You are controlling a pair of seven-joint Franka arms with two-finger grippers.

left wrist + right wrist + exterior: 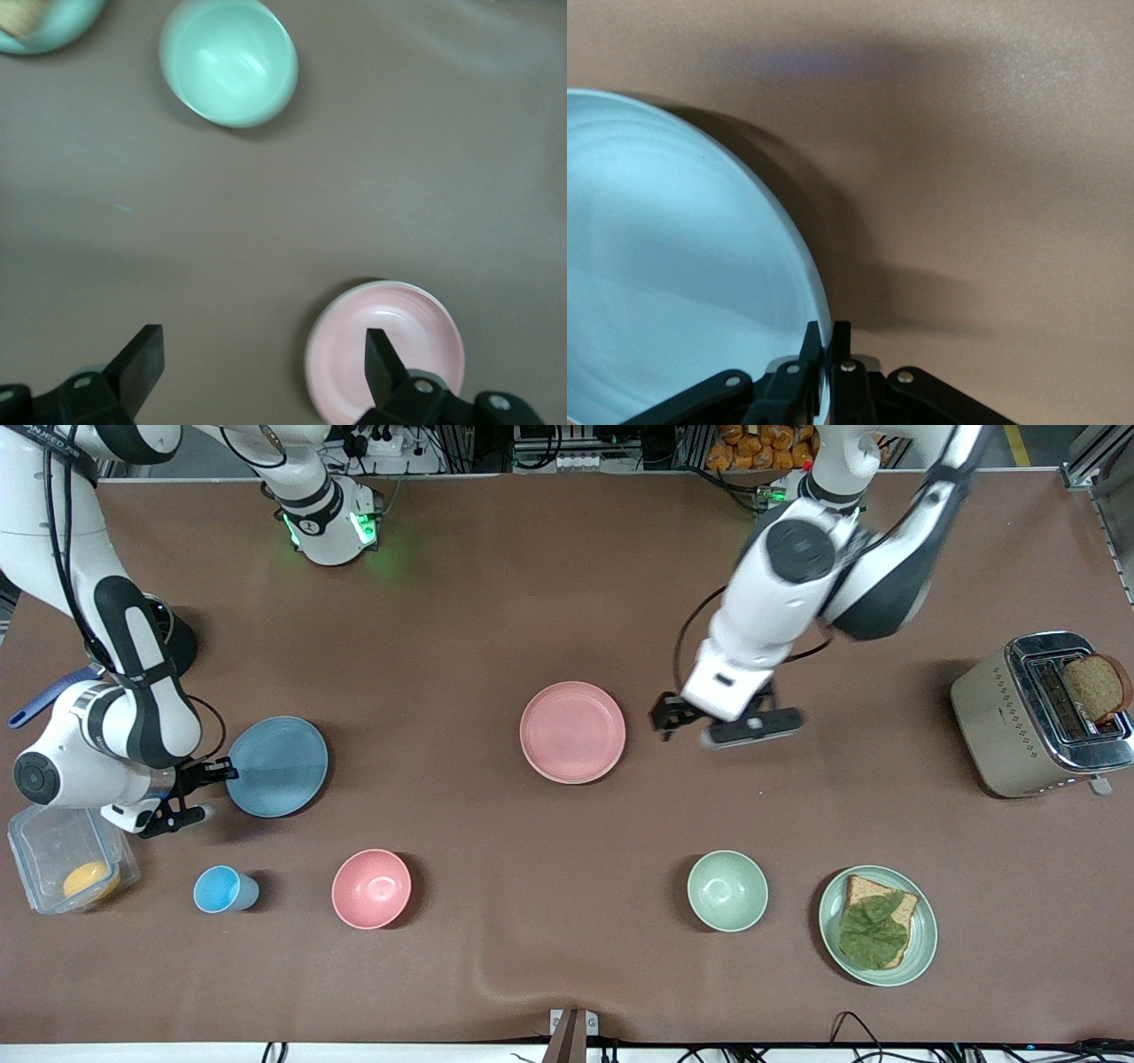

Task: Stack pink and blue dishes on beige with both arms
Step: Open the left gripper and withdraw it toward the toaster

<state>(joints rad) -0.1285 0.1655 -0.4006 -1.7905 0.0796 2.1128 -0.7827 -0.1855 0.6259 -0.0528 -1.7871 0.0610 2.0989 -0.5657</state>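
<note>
Fingers of the right gripper (826,341) pinch the blue plate's (277,766) rim; left gripper (261,363) gapes empty.

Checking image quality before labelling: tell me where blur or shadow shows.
Front view: the left gripper and its arm are motion-smeared. Left wrist view: soft all over, the green bowl hazy. Right wrist view: the blue plate throws a dark shadow onto the table.

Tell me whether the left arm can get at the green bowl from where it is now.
Probably yes. The left gripper hangs open beside the pink plate, holding nothing, and only bare tabletop lies between it and the green bowl, which sits nearer the front camera.
</note>
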